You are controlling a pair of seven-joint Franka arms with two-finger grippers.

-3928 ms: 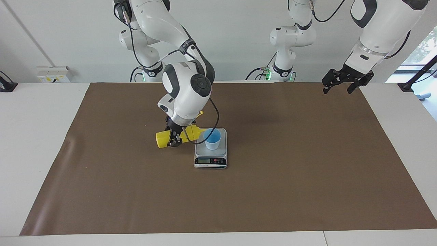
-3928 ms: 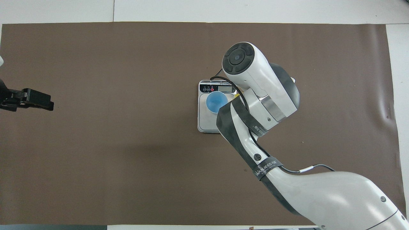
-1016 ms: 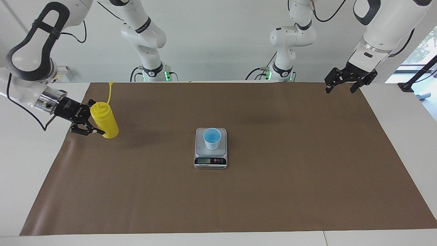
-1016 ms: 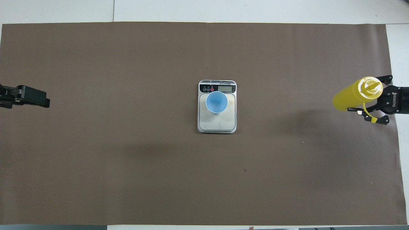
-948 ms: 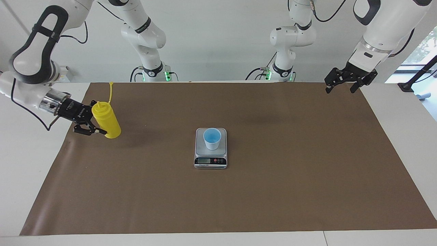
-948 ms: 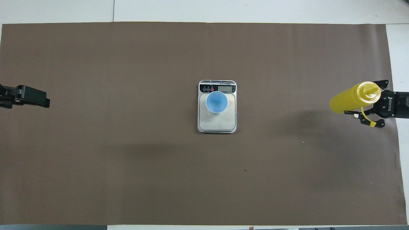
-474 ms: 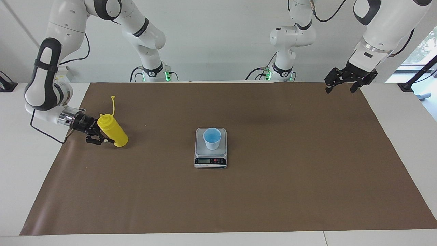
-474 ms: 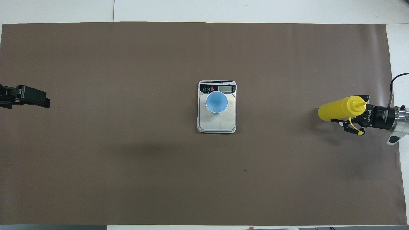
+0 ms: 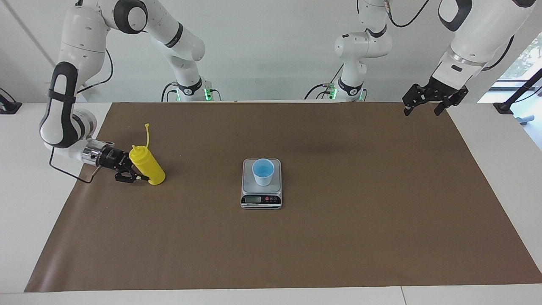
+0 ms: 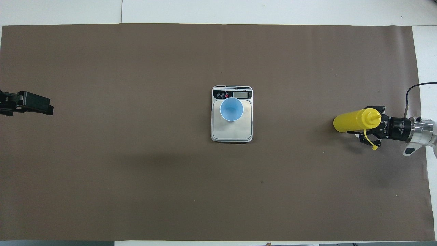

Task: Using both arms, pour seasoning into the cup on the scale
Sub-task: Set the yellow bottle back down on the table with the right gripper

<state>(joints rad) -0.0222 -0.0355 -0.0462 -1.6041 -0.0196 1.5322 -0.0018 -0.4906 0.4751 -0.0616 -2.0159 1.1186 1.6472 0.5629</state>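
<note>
The seasoning bottle point(image 9: 153, 171) is bright yellow and leans with its nozzle toward the right arm's end of the table. Its cap strap sticks up. My right gripper point(image 9: 136, 173) is shut on its lower to middle body. The base is at or just above the brown mat, and I cannot tell whether it touches. In the overhead view the seasoning bottle point(image 10: 344, 122) and right gripper point(image 10: 362, 123) are well off to the side of the scale. The light blue cup point(image 9: 263, 171) point(image 10: 231, 109) stands upright on the silver scale point(image 9: 260, 199) point(image 10: 232, 134) at mid table. My left gripper point(image 9: 419, 112) point(image 10: 44, 105) waits open over the mat's edge, holding nothing.
A brown mat point(image 9: 360, 220) covers most of the white table point(image 9: 25, 212). The two arm bases point(image 9: 191, 91) point(image 9: 349, 91) stand at the robots' edge of the table. Nothing else lies on the mat.
The right arm has brought the bottle down and a little toward the scale, tilting it more. Nearly four seconds ago it held the bottle tipped beside the cup. The left arm has stayed put.
</note>
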